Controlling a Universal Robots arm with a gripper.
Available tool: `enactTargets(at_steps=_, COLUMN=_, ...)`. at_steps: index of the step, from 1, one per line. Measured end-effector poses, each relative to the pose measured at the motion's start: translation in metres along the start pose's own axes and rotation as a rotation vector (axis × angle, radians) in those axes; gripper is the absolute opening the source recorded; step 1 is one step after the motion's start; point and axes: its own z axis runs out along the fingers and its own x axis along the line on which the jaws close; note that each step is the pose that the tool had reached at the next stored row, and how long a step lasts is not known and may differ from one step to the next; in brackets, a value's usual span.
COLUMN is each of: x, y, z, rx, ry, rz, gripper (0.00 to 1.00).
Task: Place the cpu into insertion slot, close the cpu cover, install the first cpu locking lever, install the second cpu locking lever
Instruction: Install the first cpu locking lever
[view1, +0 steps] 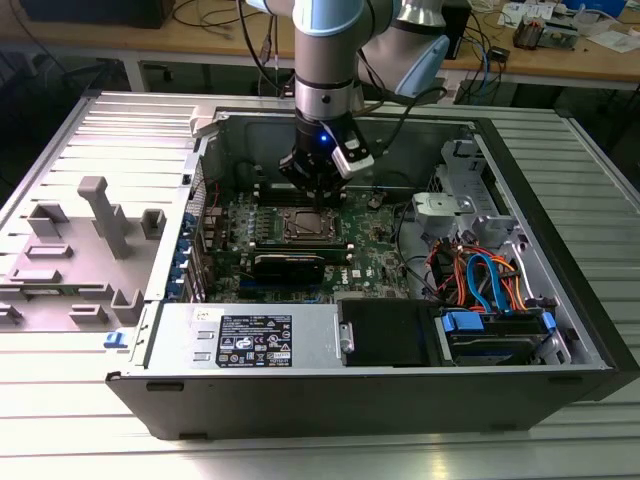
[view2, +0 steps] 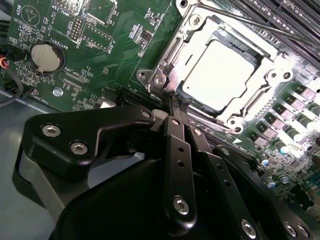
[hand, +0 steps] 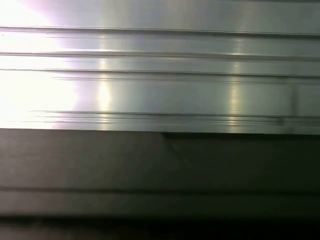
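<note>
In the second wrist view the black fingers (view2: 176, 107) are pressed together, their tips meeting in a narrow point with nothing pinched between them. That point sits right at the edge of the insertion slot (view2: 165, 62), at the side of its silver rim nearest the fingers, beside a corner screw; whether the tips actually touch a thin wire lever there I cannot tell.

Just beyond the fingertips the cpu (view2: 221, 74) lies flat in the slot, its pale metal top showing through the large window of the cpu cover (view2: 270, 67). The cover lies down flat around the chip, framing it on all sides. A thin metal rod runs along the far side of the socket, away from the fingers. To one side of the fingers, well apart from the socket, a round coin battery (view2: 46, 56) sits on the green board (view2: 120, 55).

In the exterior view the arm comes down from above into the open computer case (view1: 380, 395), which lies on its side on the ribbed metal table (view1: 90, 430). The gripper (view1: 318, 190) hangs directly over the socket (view1: 308, 225) in the middle of the motherboard (view1: 372, 258). Orange and blue cables (view1: 478, 275) lie bundled toward the exterior view's right, well away from the fingers.
</note>
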Motion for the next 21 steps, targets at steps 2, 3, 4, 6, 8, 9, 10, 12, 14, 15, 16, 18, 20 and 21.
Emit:
enactTargets(at_steps=2, x=0.0000, y=-0.0003, z=0.0006, rx=-0.0003, ry=-0.0002, rz=0.000, gripper=0.11)
enactTargets(at_steps=3, x=0.0001, y=-0.0004, z=0.0008, rx=-0.0004, ry=-0.0001, rz=0.000, gripper=0.11)
enactTargets(at_steps=4, x=0.0001, y=-0.0004, z=0.0010, rx=-0.0002, ry=0.0001, rz=0.000, gripper=0.11)
enactTargets(at_steps=6, x=-0.0001, y=-0.0005, z=0.0013, rx=0.0002, ry=0.0003, rz=0.000, gripper=0.11)
enactTargets(at_steps=8, x=-0.0006, y=-0.0005, z=0.0014, rx=-0.0014, ry=0.0001, rz=0.000, gripper=0.11)
enactTargets(at_steps=9, x=-0.0008, y=-0.0004, z=0.0015, rx=-0.0034, ry=0.0001, rz=0.000, gripper=0.11)
enactTargets(at_steps=10, x=-0.0013, y=-0.0002, z=0.0017, rx=-0.0070, ry=0.0004, rz=0.000, gripper=0.11)
enactTargets(at_steps=12, x=-0.0013, y=-0.0003, z=0.0015, rx=-0.0069, ry=0.0007, rz=-0.001, gripper=0.11)
enactTargets(at_steps=14, x=-0.0014, y=-0.0004, z=0.0008, rx=-0.0068, ry=0.0008, rz=-0.001, gripper=0.11)
enactTargets(at_steps=15, x=-0.0015, y=-0.0004, z=-0.0001, rx=-0.0068, ry=0.0005, rz=-0.001, gripper=0.11)
enactTargets(at_steps=16, x=-0.0015, y=-0.0004, z=-0.0018, rx=-0.0068, ry=0.0007, rz=-0.001, gripper=0.11)
enactTargets(at_steps=18, x=-0.0016, y=-0.0006, z=-0.0054, rx=-0.0068, ry=0.0009, rz=-0.001, gripper=0.11)
enactTargets(at_steps=20, x=-0.0016, y=-0.0006, z=-0.0083, rx=-0.0067, ry=0.0009, rz=-0.001, gripper=0.11)
enactTargets(at_steps=21, x=-0.0017, y=-0.0007, z=-0.0092, rx=-0.0068, ry=0.0008, rz=-0.001, gripper=0.11)
